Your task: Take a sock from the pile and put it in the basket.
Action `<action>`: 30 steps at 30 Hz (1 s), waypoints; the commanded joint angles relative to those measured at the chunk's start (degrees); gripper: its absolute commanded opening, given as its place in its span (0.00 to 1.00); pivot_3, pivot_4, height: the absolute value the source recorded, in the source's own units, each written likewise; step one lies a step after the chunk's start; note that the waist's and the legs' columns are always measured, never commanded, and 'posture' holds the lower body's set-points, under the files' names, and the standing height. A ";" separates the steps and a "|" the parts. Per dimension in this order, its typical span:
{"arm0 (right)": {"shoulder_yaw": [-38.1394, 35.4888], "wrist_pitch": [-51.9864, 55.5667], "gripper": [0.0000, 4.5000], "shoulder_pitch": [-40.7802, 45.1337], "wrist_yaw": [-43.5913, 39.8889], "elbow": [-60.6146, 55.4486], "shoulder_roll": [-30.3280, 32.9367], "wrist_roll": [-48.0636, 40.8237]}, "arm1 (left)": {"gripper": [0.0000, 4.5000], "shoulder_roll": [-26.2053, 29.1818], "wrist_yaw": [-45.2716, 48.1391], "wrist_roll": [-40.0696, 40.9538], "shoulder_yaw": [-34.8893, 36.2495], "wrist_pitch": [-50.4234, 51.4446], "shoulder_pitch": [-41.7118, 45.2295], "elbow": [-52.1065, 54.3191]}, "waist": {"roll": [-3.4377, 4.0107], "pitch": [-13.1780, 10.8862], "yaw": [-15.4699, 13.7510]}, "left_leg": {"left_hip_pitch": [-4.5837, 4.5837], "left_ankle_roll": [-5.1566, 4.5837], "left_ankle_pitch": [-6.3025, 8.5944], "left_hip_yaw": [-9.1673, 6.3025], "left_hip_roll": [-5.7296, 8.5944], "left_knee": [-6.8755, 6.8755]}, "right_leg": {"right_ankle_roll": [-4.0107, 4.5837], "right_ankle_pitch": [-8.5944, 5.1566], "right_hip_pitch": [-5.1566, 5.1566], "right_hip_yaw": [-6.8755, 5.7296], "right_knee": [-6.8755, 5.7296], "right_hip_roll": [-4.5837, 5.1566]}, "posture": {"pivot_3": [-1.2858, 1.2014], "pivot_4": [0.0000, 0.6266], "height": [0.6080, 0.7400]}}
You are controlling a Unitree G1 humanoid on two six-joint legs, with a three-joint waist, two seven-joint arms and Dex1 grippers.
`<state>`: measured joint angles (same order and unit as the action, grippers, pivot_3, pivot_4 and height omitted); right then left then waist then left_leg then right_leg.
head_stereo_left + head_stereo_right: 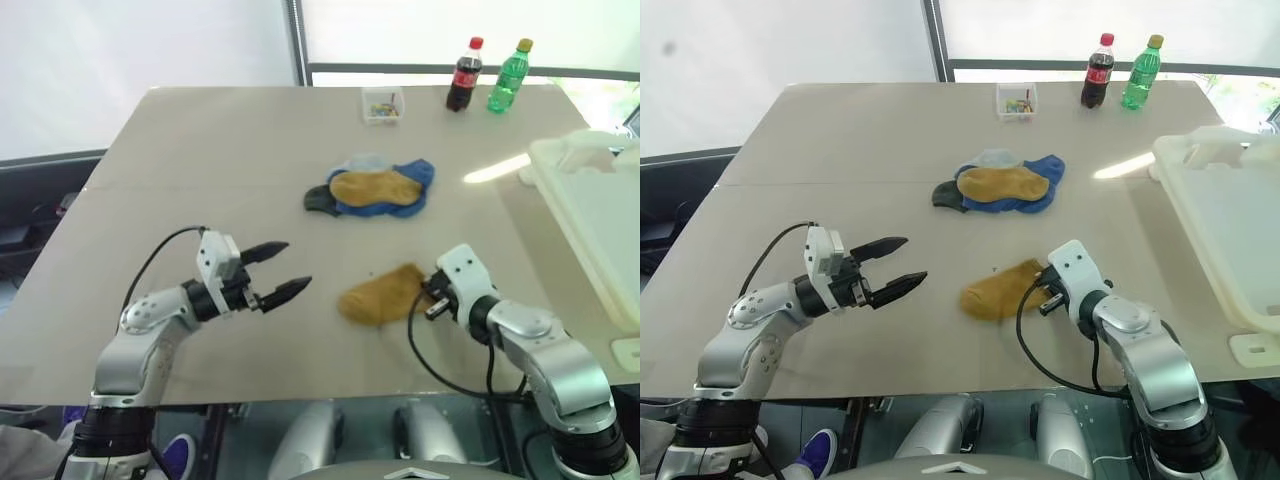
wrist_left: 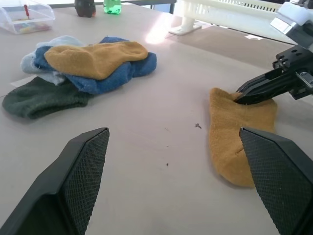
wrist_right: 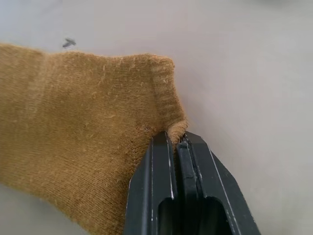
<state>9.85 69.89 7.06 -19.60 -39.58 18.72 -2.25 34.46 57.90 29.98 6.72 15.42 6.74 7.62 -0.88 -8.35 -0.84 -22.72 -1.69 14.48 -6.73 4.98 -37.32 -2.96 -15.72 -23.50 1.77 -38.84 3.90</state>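
Desk: your beige desk [image 1: 200, 160] runs to a window wall.
Left hand: your left hand [image 1: 282, 273] hovers, fingers spread, empty.
Pile: the pile [image 1: 375, 187] sits mid-desk, mustard on blue.
Sock: a mustard sock [image 1: 380, 293] lies flat near you.
Right hand: your right hand [image 1: 432, 297] pinches its cuff.
Basket: the cream basket [image 1: 590, 215] stands at the desk's right edge.

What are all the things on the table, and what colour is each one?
Table: one, beige, under everything.
Pile: one heap of socks, mustard on top of blue, dark green and pale grey, mid-table.
Lone sock: one, mustard, flat on the table nearer the robot than the pile.
Basket: one, cream-white, right edge.
Clear box: one, small bits inside, far side.
Bottles: two, dark cola and green, far edge.
Left gripper: black jaws open, empty.
Right gripper: black jaws shut on the lone sock's cuff.
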 commanded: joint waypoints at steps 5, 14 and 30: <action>-1.04 9.43 0.01 -4.71 5.64 -2.56 -2.96 -0.23 | 1.00 0.82 2.63 -1.89 -1.81 -1.16 3.89 -2.25 | -0.05 0.03 0.05 | 0.00 0.00 0.00 -0.01 0.03 0.00 | 0.00 0.00 0.01 0.00 0.01 0.02 | 0.52 0.24 1.00; -3.08 13.51 0.01 -7.28 6.48 -6.81 -3.69 -2.89 | 1.00 -0.65 2.36 -10.16 -10.67 -3.68 7.74 -3.39 | -0.14 0.18 0.07 | 0.00 -0.01 0.00 -0.06 0.03 0.00 | -0.01 0.00 0.03 -0.07 0.01 0.01 | 0.52 0.24 1.00; -5.56 2.46 0.01 -9.38 4.27 -7.27 -0.83 -6.89 | 1.00 -5.01 -2.08 -26.21 -19.96 -17.81 15.59 -19.61 | -0.10 0.24 0.10 | 0.00 -0.01 0.00 -0.07 0.06 -0.02 | -0.01 0.00 0.03 -0.18 -0.01 0.02 | 0.52 0.24 1.00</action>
<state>4.08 74.30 -0.99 -14.46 -48.32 16.80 -8.65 29.68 56.92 5.49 -12.48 -1.21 22.18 -10.69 -0.98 -8.12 -0.74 -22.71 -1.70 14.47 -6.80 5.03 -37.35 -2.98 -15.72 -23.47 1.58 -38.85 3.92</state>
